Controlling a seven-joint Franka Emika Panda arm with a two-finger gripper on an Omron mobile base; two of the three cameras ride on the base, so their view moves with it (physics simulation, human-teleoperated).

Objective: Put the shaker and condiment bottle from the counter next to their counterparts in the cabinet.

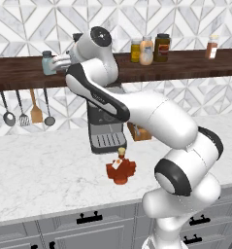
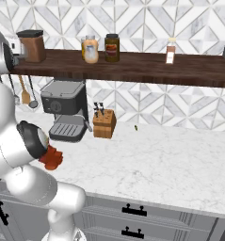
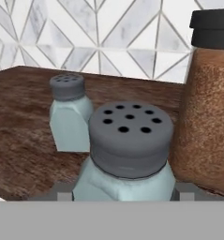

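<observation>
- The shaker (image 3: pixel 127 154) sits between my fingers (image 3: pixel 62 193), upright over the cabinet (image 3: pixel 24 117) plank; my gripper (image 3: pixel 123 194) is clamped on its body.
- Its twin (image 3: pixel 69 112) stands just behind it, the brown canister (image 3: pixel 207 108) close beside.
- From the left base, the condiment bottle (image 1: pixel 121 170) stands on the counter (image 1: pixel 40 175), and jars (image 1: pixel 149 48) cluster further along the plank.

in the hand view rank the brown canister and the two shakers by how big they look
1. Brown canister, cut off by the frame edge.
2. Near shaker, enlarged by closeness.
3. Far shaker.
The shakers look identical, so distance explains their difference.
</observation>
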